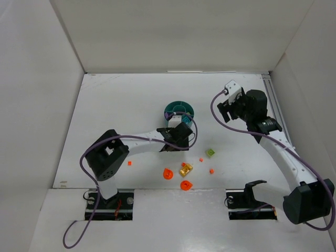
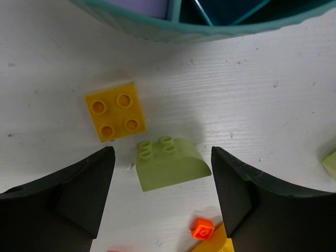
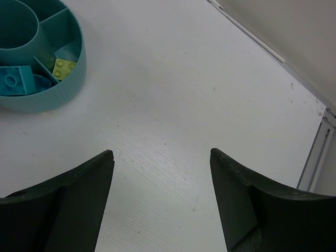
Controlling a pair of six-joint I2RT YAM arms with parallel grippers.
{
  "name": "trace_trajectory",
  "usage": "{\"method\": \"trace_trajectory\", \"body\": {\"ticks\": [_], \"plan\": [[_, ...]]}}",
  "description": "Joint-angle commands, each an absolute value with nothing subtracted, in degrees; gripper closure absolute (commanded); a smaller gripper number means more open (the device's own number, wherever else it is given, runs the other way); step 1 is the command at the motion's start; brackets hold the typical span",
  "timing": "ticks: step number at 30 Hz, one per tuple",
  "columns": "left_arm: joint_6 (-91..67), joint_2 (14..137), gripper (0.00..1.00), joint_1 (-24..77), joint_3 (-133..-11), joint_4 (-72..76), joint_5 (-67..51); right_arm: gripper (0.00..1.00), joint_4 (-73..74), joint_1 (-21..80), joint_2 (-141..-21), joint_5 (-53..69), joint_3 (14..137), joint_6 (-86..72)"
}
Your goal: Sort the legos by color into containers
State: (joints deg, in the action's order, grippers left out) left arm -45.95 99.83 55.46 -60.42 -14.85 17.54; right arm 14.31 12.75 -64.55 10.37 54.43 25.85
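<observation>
The teal dish (image 1: 169, 111) stands mid-table. My left gripper (image 2: 162, 152) hangs just in front of it, open, its fingers either side of a lime green curved lego (image 2: 168, 165) without touching it. A yellow square lego (image 2: 115, 111) lies just to the left, close to the dish wall (image 2: 210, 29). A tiny orange lego (image 2: 202, 229) sits by the right finger. My right gripper (image 3: 161, 152) is open over bare table, right of the dish (image 3: 63, 89), with nothing between its fingers. One section of the dish holds a turquoise lego (image 3: 14, 80) and another a lime lego (image 3: 64, 68).
In front of the dish lie a lime lego (image 1: 210, 153), a gold lego (image 1: 186, 169), two orange round legos (image 1: 168, 174) (image 1: 186, 185) and orange dots (image 1: 129, 163) (image 1: 211, 170). White walls close in the table on three sides.
</observation>
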Motion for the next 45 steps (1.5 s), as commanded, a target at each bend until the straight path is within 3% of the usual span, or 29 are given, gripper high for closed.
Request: {"method": "trace_trajectory", "body": {"ticks": [1,8,13,16,26,31,38,41,45], "plan": [[-47.2,99.67,0.3,55.99,-63.02,-18.19,21.53,0.21,10.55,12.48,-64.34,11.43,53.79,24.87],[-46.49,100.72,0.4,55.99,-63.63,-17.58,21.37,0.21,10.55,12.48,-63.11,10.9,53.79,24.87],[-45.27,100.72,0.56,56.6,-63.63,-17.05,20.83,0.21,10.55,12.48,-62.58,10.9,53.26,24.87],[-44.48,100.2,0.6,56.6,-64.16,-16.53,19.52,0.21,10.55,12.48,-62.05,10.9,52.74,24.87],[-37.36,90.54,0.6,56.6,-65.91,-12.66,17.84,0.21,10.02,12.48,-61.0,12.57,51.68,24.87],[-33.32,87.55,0.6,51.79,-68.9,-10.12,13.72,0.21,7.92,12.48,-58.63,19.58,49.58,27.76],[-30.41,78.76,0.58,41.77,-62.5,3.5,-7.27,0.21,2.65,12.48,-53.45,36.62,46.5,32.77],[-29.79,77.44,0.58,39.38,-60.83,9.74,-20.18,0.21,-0.6,12.48,-53.44,50.68,45.97,34.37],[-28.57,76.9,0.54,38.76,-60.03,14.67,-27.06,0.21,-1.22,12.48,-55.1,56.16,46.58,35.16]]}}
